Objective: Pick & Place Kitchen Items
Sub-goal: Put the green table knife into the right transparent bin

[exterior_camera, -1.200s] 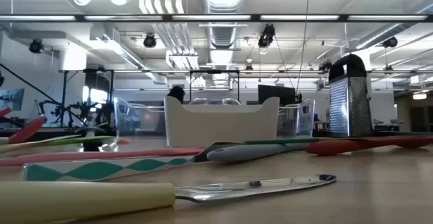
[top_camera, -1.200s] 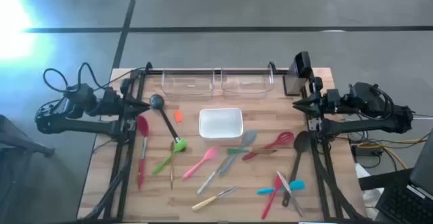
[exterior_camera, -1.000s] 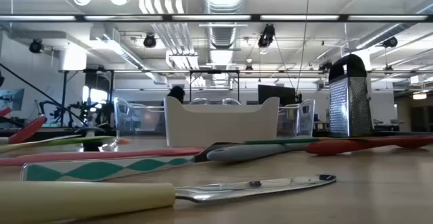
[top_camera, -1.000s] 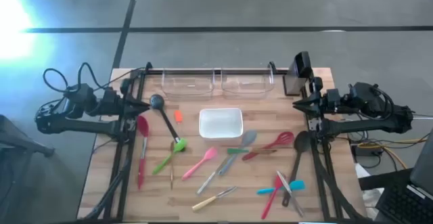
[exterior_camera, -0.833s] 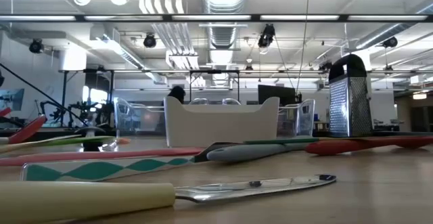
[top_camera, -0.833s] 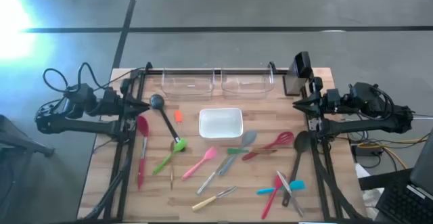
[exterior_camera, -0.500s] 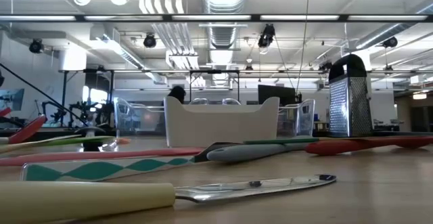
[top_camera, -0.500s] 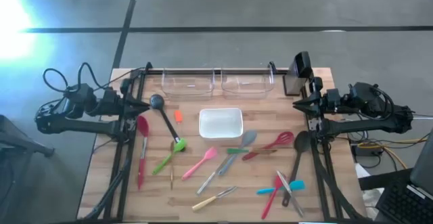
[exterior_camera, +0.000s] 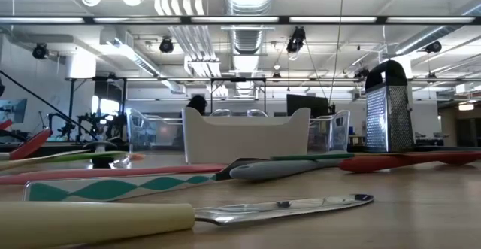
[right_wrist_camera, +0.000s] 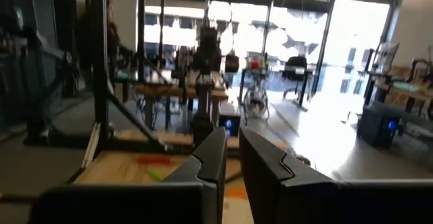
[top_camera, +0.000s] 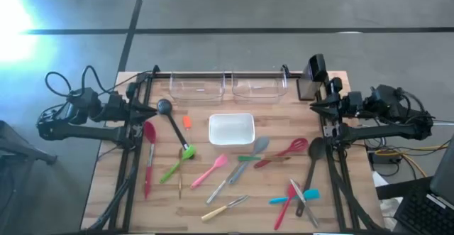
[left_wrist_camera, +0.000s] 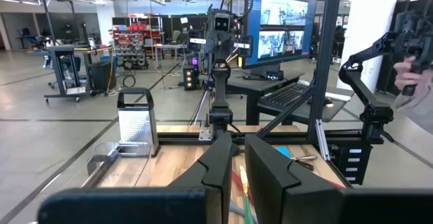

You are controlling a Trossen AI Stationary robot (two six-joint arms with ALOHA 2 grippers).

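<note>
High view: right gripper [top_camera: 313,106], fingers nearly together and empty, has just edged back at the table's right edge; left gripper [top_camera: 153,111] likewise empty; kitchen items [top_camera: 234,171] lie untouched mid-table, so picking hasn't begun.

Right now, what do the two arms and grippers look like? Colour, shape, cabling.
Both arms are black, slim jointed links on black frame rails. The left gripper and right gripper each end in two flat, angular black fingers tapering to a wedge. Loose black cables loop off the left arm; a cable bundle sits on the right wrist. Small white labels visible on the right arm.
</note>
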